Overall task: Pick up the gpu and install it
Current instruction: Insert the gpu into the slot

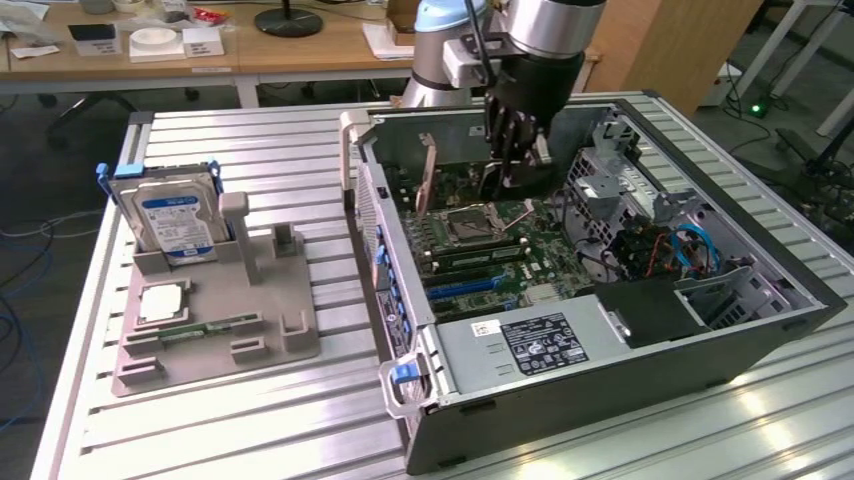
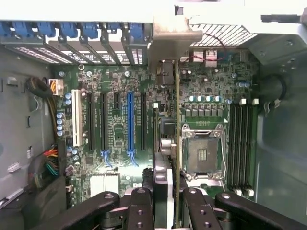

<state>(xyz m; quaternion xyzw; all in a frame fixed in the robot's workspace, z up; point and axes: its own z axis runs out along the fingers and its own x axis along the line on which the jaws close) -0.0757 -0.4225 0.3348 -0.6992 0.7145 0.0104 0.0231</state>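
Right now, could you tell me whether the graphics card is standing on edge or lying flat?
On edge: the graphics card stands upright above the motherboard, held by the gripper.

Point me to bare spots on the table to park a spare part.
Free: slatted table in front of the grey parts holder, and the strip behind the hard drive. Crowded: inside the PC case, where the gripper holds the gpu.

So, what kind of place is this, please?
Probably a robotics lab or workshop set up for computer assembly. An open computer case lies on a slotted metal table, beside a grey fixture holding a hard drive. Wooden desks stand behind.
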